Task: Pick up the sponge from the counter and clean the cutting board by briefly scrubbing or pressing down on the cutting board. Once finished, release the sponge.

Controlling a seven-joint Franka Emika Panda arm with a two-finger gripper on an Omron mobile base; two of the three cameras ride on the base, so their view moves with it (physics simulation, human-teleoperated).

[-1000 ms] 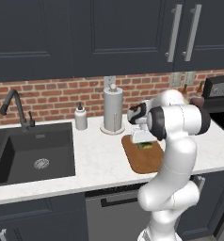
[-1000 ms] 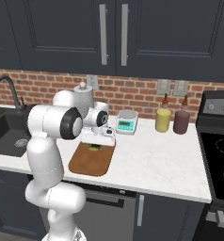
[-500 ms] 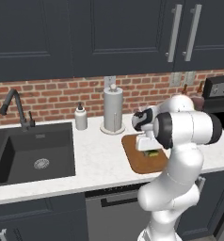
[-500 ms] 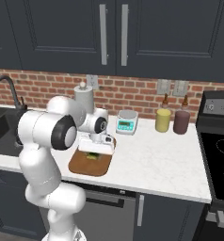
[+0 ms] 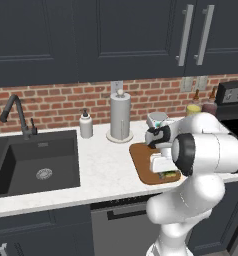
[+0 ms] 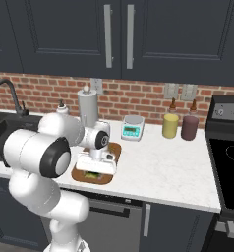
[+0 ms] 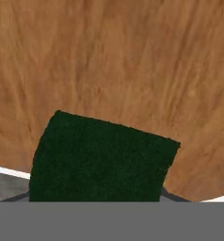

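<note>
Pincer (image 6: 93, 173) low over cutting board (image 6: 112, 150), closed on sponge (image 7: 102, 159), sponge pressed against the board

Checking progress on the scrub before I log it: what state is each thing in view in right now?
sponge: on the cutting board, dark green side facing the hand camera, under the hand.
cutting board: flat on the counter, near end under the hand.
gripper: low over the board at the sponge; grip unclear.
cabinet doors: shut.
sink: empty, no water running.
</note>
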